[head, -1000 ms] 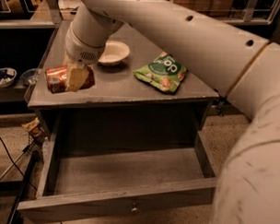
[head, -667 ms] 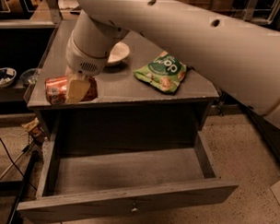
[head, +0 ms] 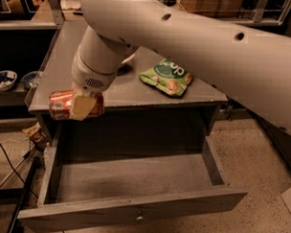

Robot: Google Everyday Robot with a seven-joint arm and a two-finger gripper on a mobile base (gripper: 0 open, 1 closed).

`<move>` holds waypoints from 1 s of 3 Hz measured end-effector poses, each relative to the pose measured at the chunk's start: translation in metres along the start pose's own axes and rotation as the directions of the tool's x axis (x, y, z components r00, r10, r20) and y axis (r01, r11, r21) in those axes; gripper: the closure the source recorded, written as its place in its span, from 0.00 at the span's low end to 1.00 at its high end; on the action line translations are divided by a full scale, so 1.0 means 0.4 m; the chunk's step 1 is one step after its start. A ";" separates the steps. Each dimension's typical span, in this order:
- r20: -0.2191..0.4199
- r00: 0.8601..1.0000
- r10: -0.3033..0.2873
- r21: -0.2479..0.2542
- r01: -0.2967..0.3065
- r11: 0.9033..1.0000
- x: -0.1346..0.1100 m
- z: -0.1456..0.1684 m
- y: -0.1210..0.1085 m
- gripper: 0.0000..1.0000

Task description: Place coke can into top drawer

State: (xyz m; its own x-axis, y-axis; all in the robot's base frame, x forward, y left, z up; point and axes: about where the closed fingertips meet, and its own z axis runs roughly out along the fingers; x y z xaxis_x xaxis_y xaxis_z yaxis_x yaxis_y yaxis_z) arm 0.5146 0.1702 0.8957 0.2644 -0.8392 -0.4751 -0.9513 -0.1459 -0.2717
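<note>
The red coke can [head: 61, 104] lies sideways in my gripper [head: 81, 105], held at the front left edge of the cabinet top, just above the back left of the open top drawer [head: 132, 211]. The gripper is shut on the can, with one tan finger pad [head: 82, 106] across its front. The grey drawer is pulled far out and its inside is bare; a small metal knob [head: 139, 215] sits at the centre of its front panel. My white arm reaches in from the upper right.
A green snack bag [head: 167, 77] lies on the grey cabinet top [head: 66, 63] at the right. A white bowl [head: 128, 58] is mostly hidden behind my arm. Bowls [head: 4, 79] sit on a low shelf at the left. Cables [head: 10, 161] run over the floor at the lower left.
My gripper has carried the coke can forward off the cabinet top, toward its front left edge and over the open drawer. The view has not shifted.
</note>
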 end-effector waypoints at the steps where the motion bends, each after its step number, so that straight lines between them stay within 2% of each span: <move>1: -0.009 0.998 0.064 0.039 -0.064 0.997 0.050 0.021 0.022 1.00; 2: -0.019 0.989 0.150 0.040 -0.149 0.988 0.123 0.049 0.098 1.00; 3: -0.020 0.988 0.153 0.039 -0.152 0.988 0.127 0.050 0.102 1.00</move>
State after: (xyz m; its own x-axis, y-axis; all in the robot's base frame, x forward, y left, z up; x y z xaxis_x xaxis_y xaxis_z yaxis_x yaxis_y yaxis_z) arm 0.4922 0.1320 0.8439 0.1123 -0.8620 -0.4943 -0.9735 0.0043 -0.2287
